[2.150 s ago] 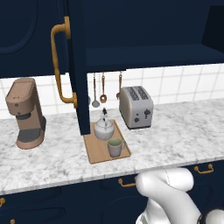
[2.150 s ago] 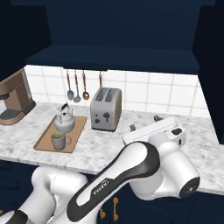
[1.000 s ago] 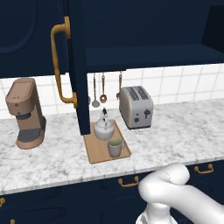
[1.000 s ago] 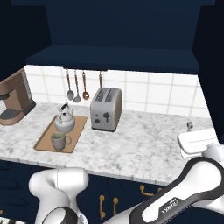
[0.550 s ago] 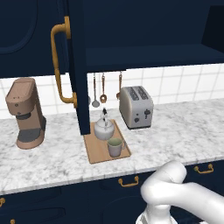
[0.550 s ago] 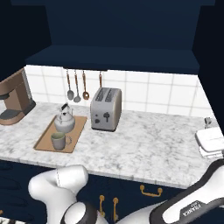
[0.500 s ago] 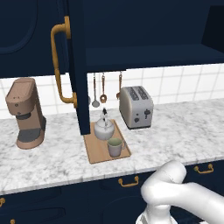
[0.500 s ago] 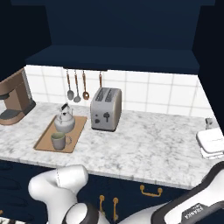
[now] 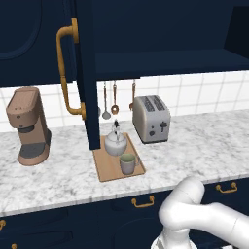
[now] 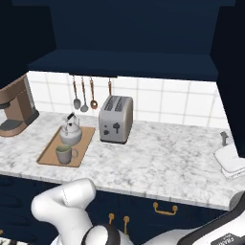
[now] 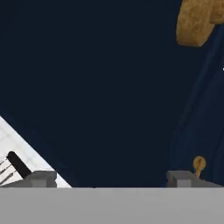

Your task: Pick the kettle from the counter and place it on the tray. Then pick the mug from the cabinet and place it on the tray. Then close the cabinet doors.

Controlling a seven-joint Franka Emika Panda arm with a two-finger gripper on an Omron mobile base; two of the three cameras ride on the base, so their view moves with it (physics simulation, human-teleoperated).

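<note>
Claw [image 11: 109, 177] wide open, gripping nothing, facing a navy cabinet door [image 11: 87, 87]; kettle [image 9: 115, 142] and mug [image 9: 128, 163] on tray [image 9: 109, 168].

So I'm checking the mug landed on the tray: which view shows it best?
The left base view: the mug stands upright on the tray, before the kettle. The right base view shows the same, smaller and farther off.

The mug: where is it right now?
The mug stands on the wooden tray, at its front end just ahead of the kettle, left of the toaster in both base views.
</note>
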